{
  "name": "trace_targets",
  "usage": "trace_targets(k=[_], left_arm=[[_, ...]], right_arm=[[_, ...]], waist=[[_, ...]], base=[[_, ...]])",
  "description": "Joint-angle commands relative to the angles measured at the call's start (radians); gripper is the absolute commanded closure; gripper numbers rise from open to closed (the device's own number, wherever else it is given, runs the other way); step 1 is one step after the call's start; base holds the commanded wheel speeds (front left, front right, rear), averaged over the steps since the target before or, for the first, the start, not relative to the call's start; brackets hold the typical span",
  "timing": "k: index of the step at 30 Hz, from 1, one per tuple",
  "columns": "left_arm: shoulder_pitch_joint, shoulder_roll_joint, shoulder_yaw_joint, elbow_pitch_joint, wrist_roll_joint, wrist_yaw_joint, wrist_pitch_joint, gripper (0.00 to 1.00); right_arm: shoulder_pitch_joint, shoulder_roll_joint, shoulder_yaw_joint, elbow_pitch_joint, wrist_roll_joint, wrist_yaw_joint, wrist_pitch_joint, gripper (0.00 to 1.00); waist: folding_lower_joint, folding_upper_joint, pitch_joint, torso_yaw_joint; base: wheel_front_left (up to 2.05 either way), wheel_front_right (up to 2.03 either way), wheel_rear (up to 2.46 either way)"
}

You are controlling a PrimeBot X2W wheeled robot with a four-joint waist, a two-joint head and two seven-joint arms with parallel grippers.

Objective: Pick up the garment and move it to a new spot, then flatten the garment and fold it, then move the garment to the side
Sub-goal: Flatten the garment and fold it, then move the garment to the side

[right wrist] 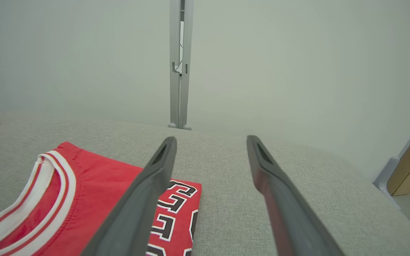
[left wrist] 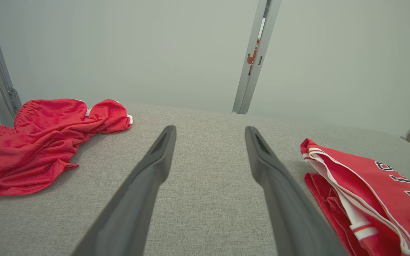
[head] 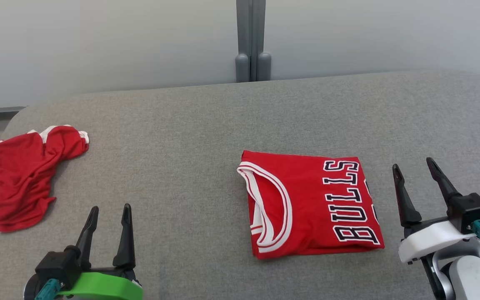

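Folded jersey (head: 306, 204) beside right gripper (head: 413, 163) (fingers (head: 404, 200) spread wide).

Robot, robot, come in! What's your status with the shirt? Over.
Left hand open, right hand open, both empty. Folded jersey flat on the table, nearer the right hand. Crumpled red cloth far left, apart from it. Over.

One word to read: BULLS, on the folded red jersey (head: 302, 208).
In the head view it stands in dark-and-white block capitals near the jersey's right edge, turned sideways and reading from bottom to top. Both wrist views catch only parts of the letters. Marks beside them at the fold cannot be read.
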Motion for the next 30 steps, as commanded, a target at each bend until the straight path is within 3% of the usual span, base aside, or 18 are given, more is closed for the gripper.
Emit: trace_targets(k=[1, 30], left_arm=[[0.019, 0.004, 0.004, -0.003, 0.005, -0.002, 0.0, 0.0], [0.034, 0.009, 0.011, -0.003, 0.014, -0.002, 0.0, 0.0]], right_arm=[[0.016, 0.01, -0.011, -0.001, -0.002, -0.001, -0.008, 0.0], [0.042, 0.05, -0.015, 0.023, 0.071, -0.001, 0.051, 0.0]], waist=[[0.0, 0.0, -0.009, -0.007], [0.0, 0.0, -0.025, -0.02]], base=[[0.0, 0.0, 0.0], [0.0, 0.0, 0.0]])
